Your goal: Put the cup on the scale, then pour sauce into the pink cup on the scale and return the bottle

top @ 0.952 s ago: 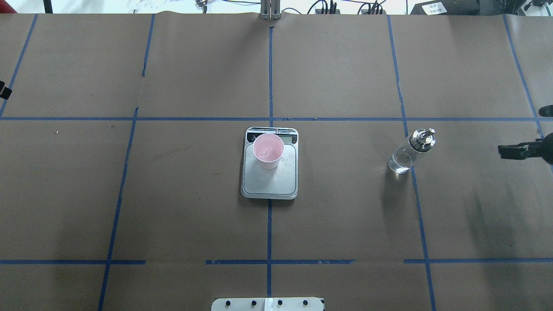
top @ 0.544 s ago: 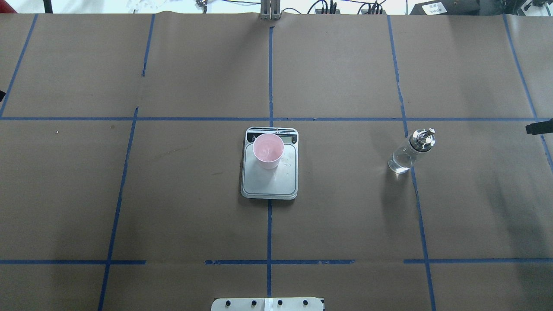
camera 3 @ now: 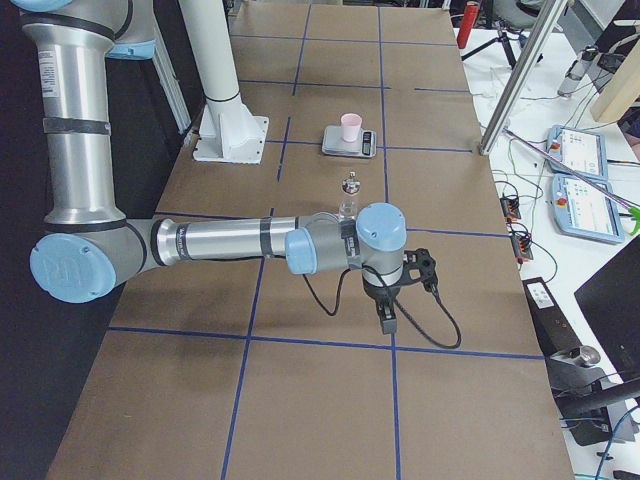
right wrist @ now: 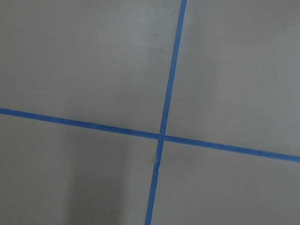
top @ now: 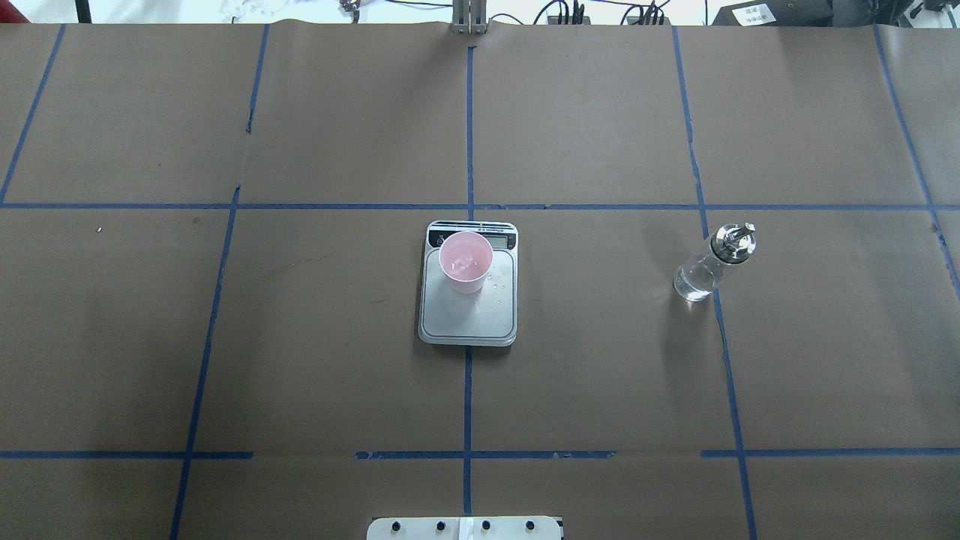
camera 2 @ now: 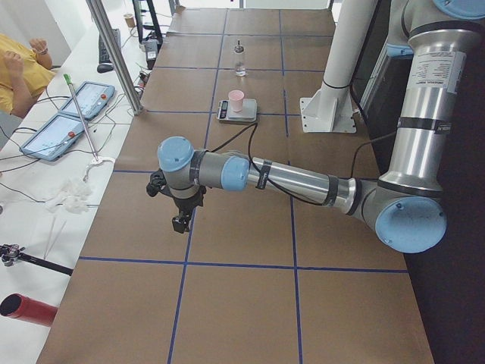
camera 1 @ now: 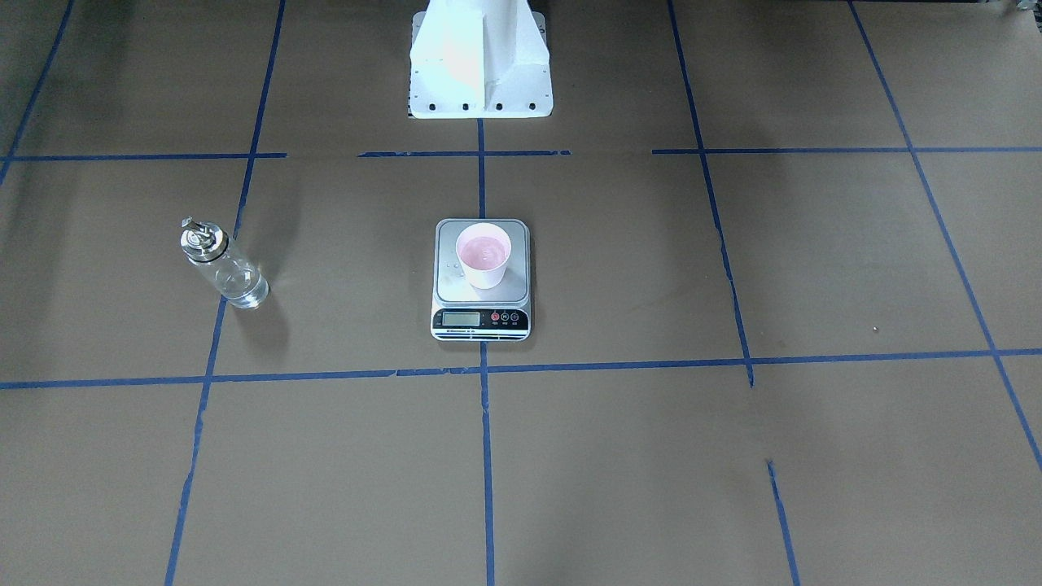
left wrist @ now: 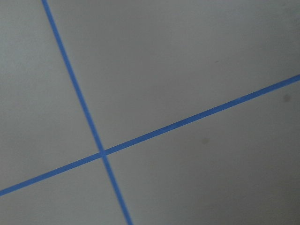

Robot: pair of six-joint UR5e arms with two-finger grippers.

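Note:
The pink cup (top: 466, 261) stands upright on the scale (top: 465, 321), at the end near its display, with liquid inside. It also shows in the front view (camera 1: 483, 254). The glass bottle (top: 709, 266) with its silver cap stands alone on the paper to the right, holding clear sauce; in the front view (camera 1: 224, 268) it is on the left. My left gripper (camera 2: 180, 222) shows only in the exterior left view, my right gripper (camera 3: 388, 322) only in the exterior right view. Both hang low over the table far from the objects; I cannot tell whether they are open or shut.
A few droplets lie on the scale platform beside the cup. The robot's white base (camera 1: 480, 57) stands behind the scale. Blue tape lines cross the brown paper. Tablets (camera 2: 57, 129), cables and a metal post (camera 2: 114, 53) line the operators' side.
My right gripper has drawn back off the right edge of the overhead view. The dark bit of my left gripper at the left edge has gone too. Cup, scale and bottle have not moved.

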